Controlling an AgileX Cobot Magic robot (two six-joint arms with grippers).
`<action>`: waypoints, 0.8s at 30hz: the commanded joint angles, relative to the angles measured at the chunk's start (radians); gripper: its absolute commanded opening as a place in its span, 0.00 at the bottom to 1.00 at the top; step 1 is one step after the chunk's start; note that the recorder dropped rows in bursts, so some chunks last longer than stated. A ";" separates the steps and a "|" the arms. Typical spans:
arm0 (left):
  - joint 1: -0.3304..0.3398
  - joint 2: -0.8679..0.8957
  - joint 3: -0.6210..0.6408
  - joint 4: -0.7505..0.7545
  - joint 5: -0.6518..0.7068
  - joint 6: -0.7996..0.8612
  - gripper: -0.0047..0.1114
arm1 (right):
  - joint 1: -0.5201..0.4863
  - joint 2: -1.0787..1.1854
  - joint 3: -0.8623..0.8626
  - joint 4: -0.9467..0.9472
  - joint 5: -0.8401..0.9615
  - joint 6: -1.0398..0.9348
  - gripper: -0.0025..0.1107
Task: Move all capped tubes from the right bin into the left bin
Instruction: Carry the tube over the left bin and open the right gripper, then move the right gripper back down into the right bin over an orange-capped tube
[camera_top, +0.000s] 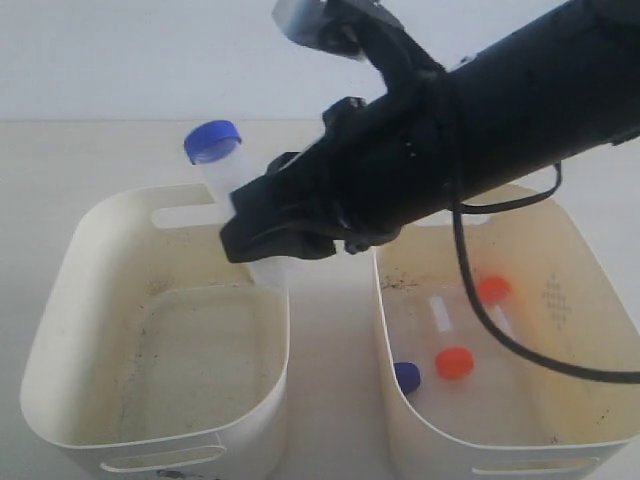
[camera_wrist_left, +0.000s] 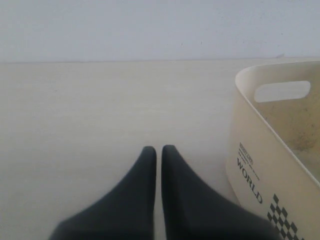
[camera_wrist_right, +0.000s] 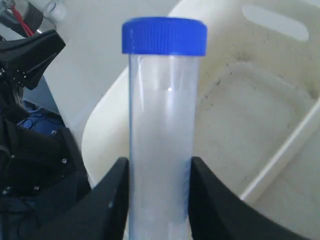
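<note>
My right gripper (camera_top: 262, 232) is shut on a blue-capped tube (camera_top: 222, 172), which points up and away over the back right corner of the left bin (camera_top: 60, 330). In the right wrist view the same blue-capped tube (camera_wrist_right: 162, 130) stands between the right gripper (camera_wrist_right: 160, 172) fingers, above the grimy left bin (camera_wrist_right: 240, 120). The right bin (camera_top: 600, 300) holds two orange-capped tubes (camera_top: 497, 300) (camera_top: 450, 350) and another blue-capped tube (camera_top: 407, 376). My left gripper (camera_wrist_left: 155, 152) is shut on nothing, low over the table beside the left bin (camera_wrist_left: 255, 165).
The right arm (camera_top: 500, 110) reaches across from the upper right, with a black cable (camera_top: 490, 320) looping across above the right bin. A narrow strip of table (camera_top: 332, 400) separates the two bins. Dark equipment (camera_wrist_right: 30, 165) shows beyond the left bin in the right wrist view.
</note>
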 joint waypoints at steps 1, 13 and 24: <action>0.001 -0.003 -0.003 -0.010 -0.008 0.005 0.08 | 0.095 0.026 -0.004 0.002 -0.153 -0.049 0.11; 0.001 -0.003 -0.003 -0.010 -0.008 0.005 0.08 | 0.116 -0.006 -0.004 -0.083 -0.229 0.022 0.02; 0.001 -0.003 -0.003 -0.010 -0.008 0.005 0.08 | -0.074 -0.151 -0.004 -0.698 0.011 0.771 0.02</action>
